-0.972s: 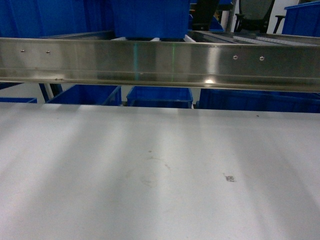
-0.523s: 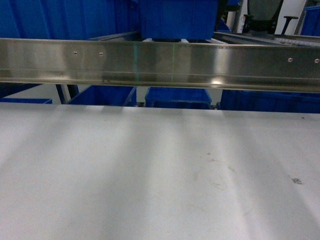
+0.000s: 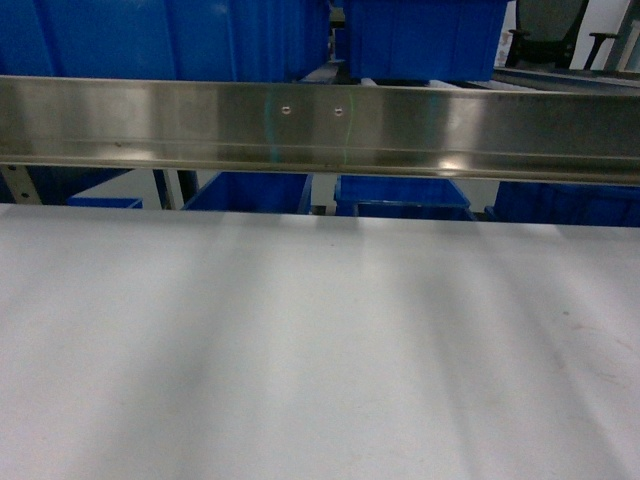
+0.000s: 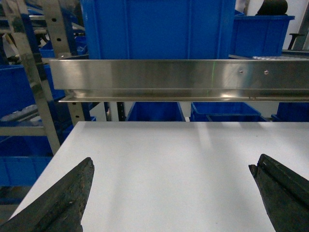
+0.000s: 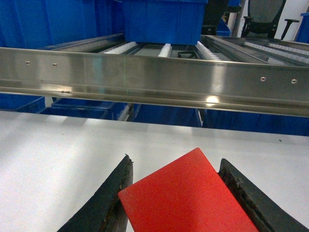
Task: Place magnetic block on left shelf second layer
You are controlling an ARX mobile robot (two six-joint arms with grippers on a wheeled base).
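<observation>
Only saw the fingers: matte black, wedge-shaped, tapering on the left gripper [image 4: 171, 193]; same black on the right gripper [image 5: 176, 193] (edges rough, scuffed, a bit crumbly-looking).

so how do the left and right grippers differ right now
The left gripper is open, its dark fingers spread wide with nothing between them; the right gripper is shut on the red magnetic block, its fingers close together. The left has the rack's perforated steel posts beside it; the right shows none. Both hang over the white tabletop, facing the steel rail.
</observation>
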